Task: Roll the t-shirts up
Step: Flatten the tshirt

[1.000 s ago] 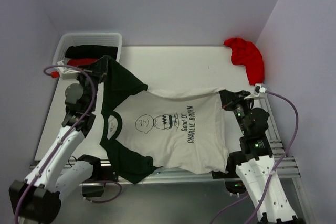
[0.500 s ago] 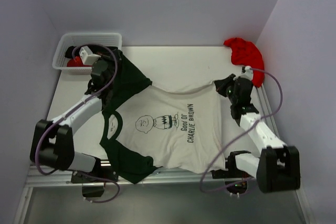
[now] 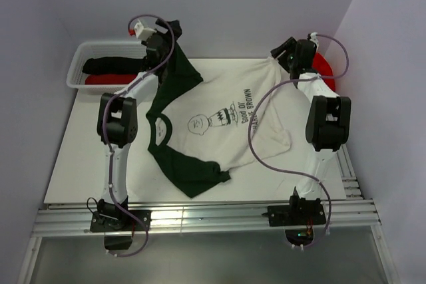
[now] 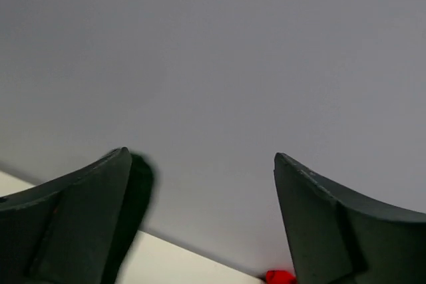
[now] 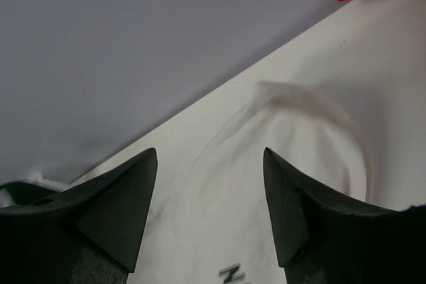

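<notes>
The table [image 3: 80, 164] carries the white tee with dark green sleeves [image 3: 219, 128], print up and rumpled. Its collar-to-hem axis runs left to right, with the collar on the left and the hem on the right.

Both arms reach to the far edge, so the tee lies on the near side of them and lower down. The left arm is nearer the far sleeve, the right arm nearer the far hem corner. We judge that any roll has to start from one end of that axis.

The white basket [image 3: 76, 71] at the far left holds a black tee [image 3: 110, 64] and a red one [image 3: 100, 79], both partly hidden by its rim. Another red tee [image 3: 324, 64] sits in the far right corner, mostly behind the right arm.

The left claw [image 4: 200, 154] stands wide with nothing between its jaws, and its camera shows mostly wall. The right claw [image 5: 210, 151] is also spread and empty, with white cloth beyond it.

From above we cannot tell whether the sleeve or the hem touches either claw.
</notes>
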### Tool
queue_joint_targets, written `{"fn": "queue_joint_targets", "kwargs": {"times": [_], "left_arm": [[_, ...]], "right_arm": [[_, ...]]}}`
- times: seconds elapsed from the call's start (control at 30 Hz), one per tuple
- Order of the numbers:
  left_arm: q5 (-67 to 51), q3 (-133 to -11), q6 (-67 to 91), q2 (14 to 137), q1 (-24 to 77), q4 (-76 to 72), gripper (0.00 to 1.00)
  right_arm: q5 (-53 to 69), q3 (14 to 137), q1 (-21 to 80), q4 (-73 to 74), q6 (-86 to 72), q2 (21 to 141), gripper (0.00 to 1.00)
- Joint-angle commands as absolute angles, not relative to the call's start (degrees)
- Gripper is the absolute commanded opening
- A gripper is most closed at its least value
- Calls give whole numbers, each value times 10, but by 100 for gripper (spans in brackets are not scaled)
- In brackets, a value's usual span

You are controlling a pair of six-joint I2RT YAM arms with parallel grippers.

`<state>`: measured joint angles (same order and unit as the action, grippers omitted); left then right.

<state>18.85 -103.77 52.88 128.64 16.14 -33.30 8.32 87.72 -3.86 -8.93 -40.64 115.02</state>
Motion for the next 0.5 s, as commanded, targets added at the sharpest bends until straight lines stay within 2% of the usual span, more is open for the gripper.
{"fn": "queue_joint_targets", "kwargs": {"times": [0.0, 0.1, 0.23, 0.43, 0.47], "left_arm": [[119, -1146, 490, 1299, 155, -301, 99], [110, -1078, 483, 1244, 157, -347, 99], [87, -1059, 451, 1179, 165, -253, 99], [91, -917, 446, 993, 199, -116, 100], [83, -898, 452, 970, 203, -93, 100]], "right_arm": [[60, 933, -45, -12, -407, 1144, 73], [61, 882, -46, -31, -398, 1094, 73], [68, 801, -46, -4, -389, 996, 73], [28, 660, -44, 116, -337, 842, 65], [1, 630, -44, 132, -329, 823, 60]]}}
